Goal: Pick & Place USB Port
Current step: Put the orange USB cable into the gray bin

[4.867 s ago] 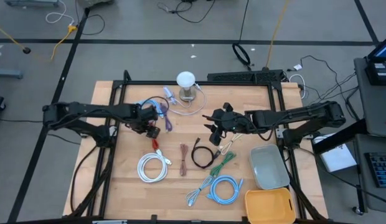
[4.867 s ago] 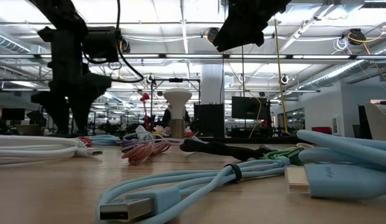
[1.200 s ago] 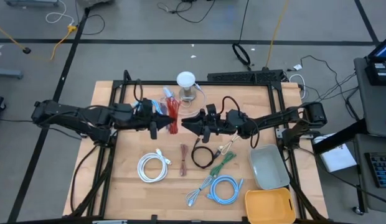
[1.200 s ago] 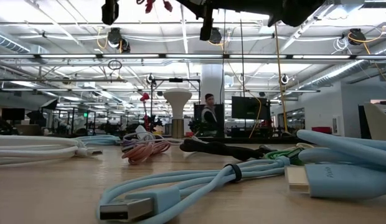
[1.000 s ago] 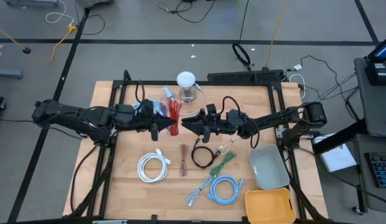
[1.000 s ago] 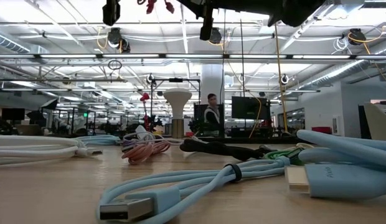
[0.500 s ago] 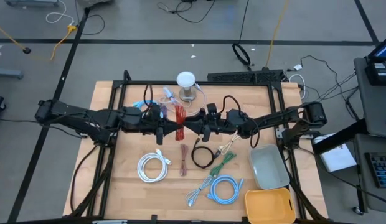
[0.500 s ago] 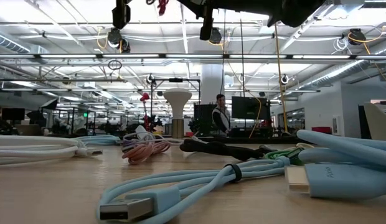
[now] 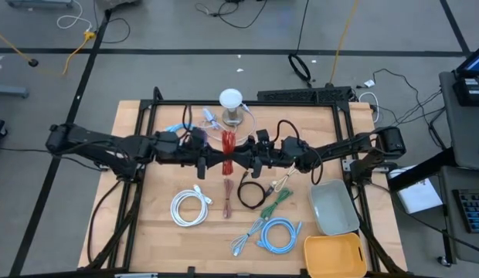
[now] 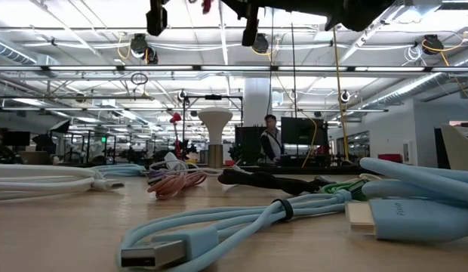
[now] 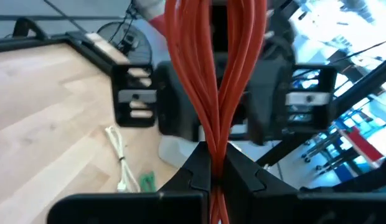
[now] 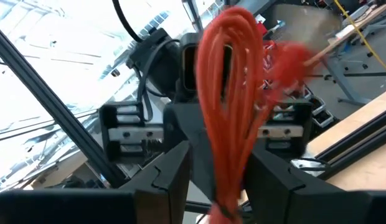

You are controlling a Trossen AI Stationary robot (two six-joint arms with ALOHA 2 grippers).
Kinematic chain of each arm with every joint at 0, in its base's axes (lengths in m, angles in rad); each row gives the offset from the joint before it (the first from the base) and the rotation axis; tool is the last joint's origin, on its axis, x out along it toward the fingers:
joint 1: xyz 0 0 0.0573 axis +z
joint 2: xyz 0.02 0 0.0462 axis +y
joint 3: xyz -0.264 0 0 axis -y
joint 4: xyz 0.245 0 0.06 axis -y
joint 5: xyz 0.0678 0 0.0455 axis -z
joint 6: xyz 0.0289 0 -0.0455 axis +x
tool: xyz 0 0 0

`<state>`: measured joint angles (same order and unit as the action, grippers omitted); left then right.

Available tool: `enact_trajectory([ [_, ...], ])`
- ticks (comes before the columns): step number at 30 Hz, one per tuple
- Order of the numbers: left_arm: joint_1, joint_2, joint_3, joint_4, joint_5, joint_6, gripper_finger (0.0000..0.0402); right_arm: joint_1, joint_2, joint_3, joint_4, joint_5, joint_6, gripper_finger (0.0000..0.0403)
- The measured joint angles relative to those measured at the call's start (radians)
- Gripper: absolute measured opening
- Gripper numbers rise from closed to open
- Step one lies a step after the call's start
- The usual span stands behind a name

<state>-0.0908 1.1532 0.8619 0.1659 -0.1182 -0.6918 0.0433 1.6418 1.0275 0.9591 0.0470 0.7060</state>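
Red cable, coiled into a bundle, hangs in mid-air above the middle of the wooden table in our high view, caught between the left gripper and the right gripper, which meet tip to tip there. On the table below lie a white cable coil, a black cable, a green cable, a light blue cable coil, a grey tray and a yellow bin; a white lamp stands at the far edge. From the low view we see only dark arm parts along the upper edge, with a blue USB cable lying close to the camera and a person far off in the room. Our left wrist view shows the left gripper clamped tight on the red strands, which rise from between its fingers. Through the right wrist view we see the right gripper with its fingers partly apart, the red bundle sitting between them; we cannot tell whether they press on it.
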Motion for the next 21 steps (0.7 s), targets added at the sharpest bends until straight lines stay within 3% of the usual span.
enact_trajectory([
  [11, 0.008, 0.017, 0.0, 0.028, 0.057, -0.001, 0.0014, 0.0, -0.001, 0.0, 0.01, 0.004, 0.0, 0.0121],
  [14, 0.014, 0.02, 0.0, 0.02, 0.064, 0.0, 0.0014, 0.0, -0.001, 0.0, 0.0, 0.004, 0.004, 0.0097],
  [19, 0.029, 0.019, 0.0, 0.022, 0.087, -0.005, 0.0015, -0.001, -0.001, 0.0, 0.0, 0.005, 0.001, 0.0023],
  [21, 0.03, 0.019, 0.0, 0.025, 0.094, -0.01, 0.0029, 0.0, -0.001, 0.0, 0.001, 0.004, -0.007, 0.0018],
])
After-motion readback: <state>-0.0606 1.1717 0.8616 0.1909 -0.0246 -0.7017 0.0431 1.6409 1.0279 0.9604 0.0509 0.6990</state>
